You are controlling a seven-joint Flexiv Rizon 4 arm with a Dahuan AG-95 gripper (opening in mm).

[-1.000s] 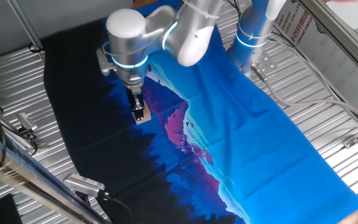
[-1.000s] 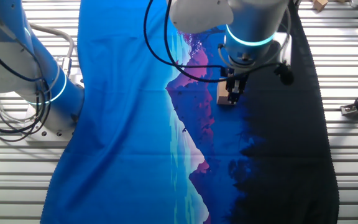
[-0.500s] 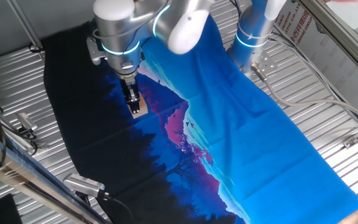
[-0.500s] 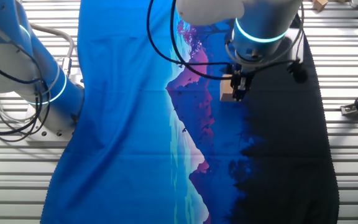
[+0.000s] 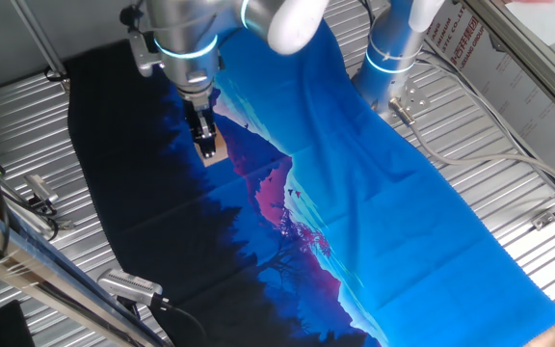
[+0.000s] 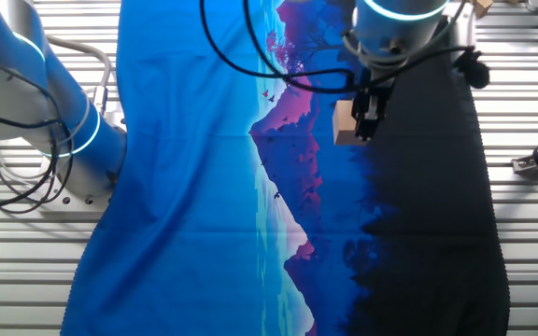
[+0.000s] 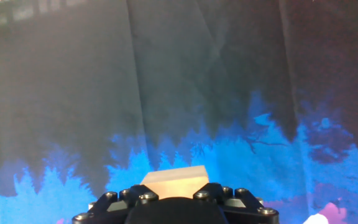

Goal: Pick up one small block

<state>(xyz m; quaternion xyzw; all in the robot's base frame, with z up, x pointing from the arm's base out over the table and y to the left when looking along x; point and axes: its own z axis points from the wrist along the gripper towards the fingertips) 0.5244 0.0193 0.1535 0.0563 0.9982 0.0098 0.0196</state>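
In the upper left of one fixed view, the end effector (image 5: 206, 146) pinches the small block (image 5: 211, 151) at its tip, and only a tan sliver of the cube shows beside the dark fingers. In the other fixed view, upper right of centre, the small block (image 6: 345, 123) shows more fully, with one face against the end effector (image 6: 362, 124). Whether it is clear of the printed cloth (image 5: 355, 193) on the surface (image 5: 27, 116) is hard to judge from either side. In the hand view, the small block (image 7: 174, 180) peeks out at bottom centre, its lower part hidden behind the black bolted housing (image 7: 173, 208). The arm's upper joints are cut off by the frame top.
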